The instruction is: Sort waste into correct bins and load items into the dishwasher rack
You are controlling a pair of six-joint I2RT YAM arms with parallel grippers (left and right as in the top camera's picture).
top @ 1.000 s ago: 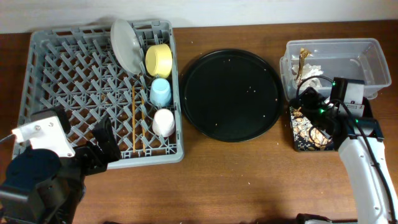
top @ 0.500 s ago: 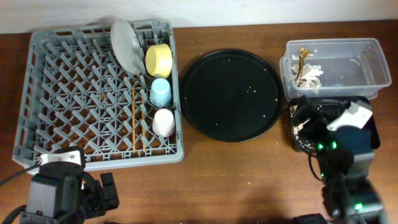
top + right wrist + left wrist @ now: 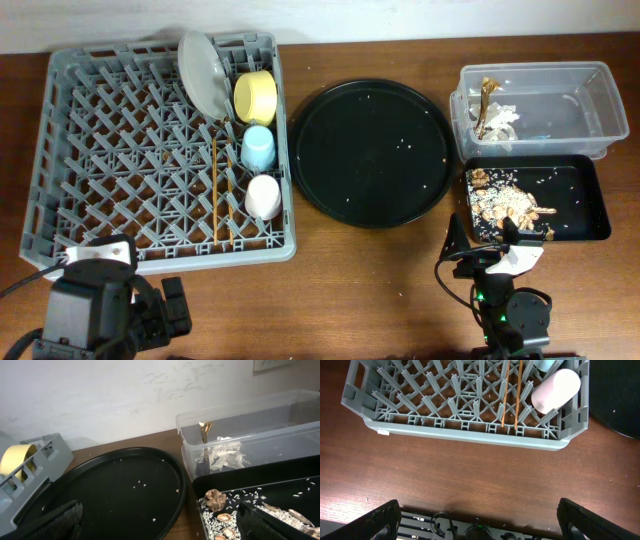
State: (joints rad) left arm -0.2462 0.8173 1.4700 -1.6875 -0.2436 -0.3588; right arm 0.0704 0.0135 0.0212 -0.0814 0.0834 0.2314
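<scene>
Rack: the grey dishwasher rack (image 3: 110, 140) sits on the left of the wooden tabletop (image 3: 350, 290); most of its peg grid is bare.
Plate: a grey plate (image 3: 203, 72) stands tilted on edge at the rack's far right corner.
Bowl: a small yellow bowl (image 3: 255, 96) lies on its side just beside the plate.
Cups: a light blue cup (image 3: 258, 148) and a pinkish-white cup (image 3: 264, 195) lie in the rack's right column, nearer than the bowl.
Chopsticks: two wooden chopsticks (image 3: 214, 190) lie side by side among the pegs, just left of the cups.
Round tray: a round black tray (image 3: 370, 150) sits between the rack and the bins, with a few pale grains on it.
Clear tub: the clear tub (image 3: 590, 95) is at the far right and holds a crumpled white tissue (image 3: 495, 115) with a brown scrap at its left end.
Black bin: the black rectangular tray (image 3: 585, 195) sits just in front of the tub; crumbly food leftovers (image 3: 505, 205) and rice cover its left half.
Left hand: the left hand (image 3: 477, 505) is over bare tabletop in front of the rack, fingers wide apart, holding nothing.
Right hand: the right hand (image 3: 160, 510) is low in front of the black bin, fingers wide apart, holding nothing.
</scene>
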